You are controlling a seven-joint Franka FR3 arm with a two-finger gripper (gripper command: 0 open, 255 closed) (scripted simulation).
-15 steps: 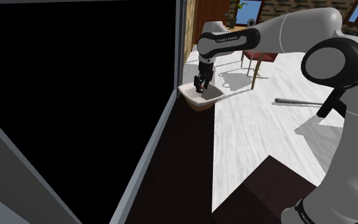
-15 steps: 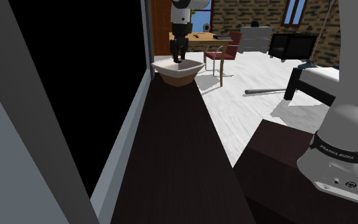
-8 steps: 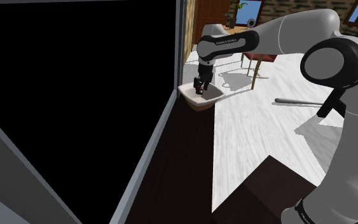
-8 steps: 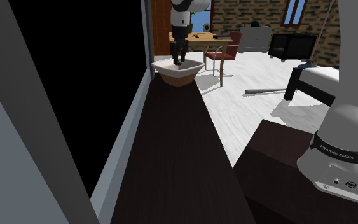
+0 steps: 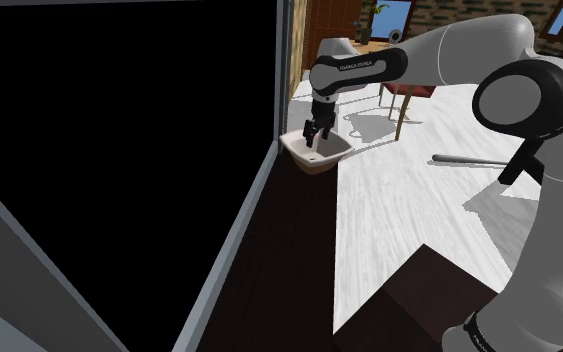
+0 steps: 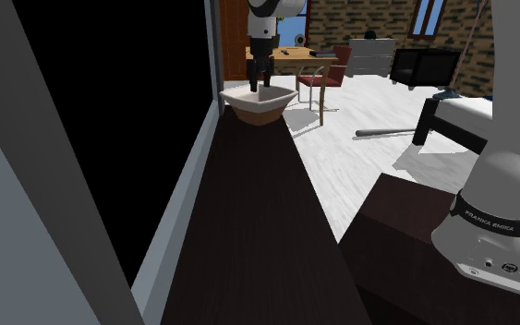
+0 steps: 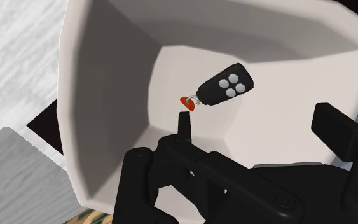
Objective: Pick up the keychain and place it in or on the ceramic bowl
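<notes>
A black key fob with several grey buttons and a small red tag, the keychain (image 7: 227, 84), lies on the inside of the white square bowl (image 7: 107, 95), free of the fingers. My gripper (image 7: 260, 127) hovers just over the bowl, open, its two black fingers standing well apart with nothing between them. In the shoulder view the gripper (image 5: 314, 130) points straight down over the bowl (image 5: 299, 150) at the far end of the dark counter. The second exterior view shows the same gripper (image 6: 260, 78) right above the bowl (image 6: 248, 100).
The bowl stands at the far end of a narrow dark counter (image 6: 258, 222) along a grey window frame (image 5: 259, 180) with a black area behind it. A white floor, a red chair (image 6: 327, 78) and a wooden desk (image 6: 290, 57) lie beyond. My stand (image 5: 419, 300) is at the lower right.
The fingers have gone from shut to open and the keychain has dropped into the bowl. The hand has sunk slightly toward the bowl.
</notes>
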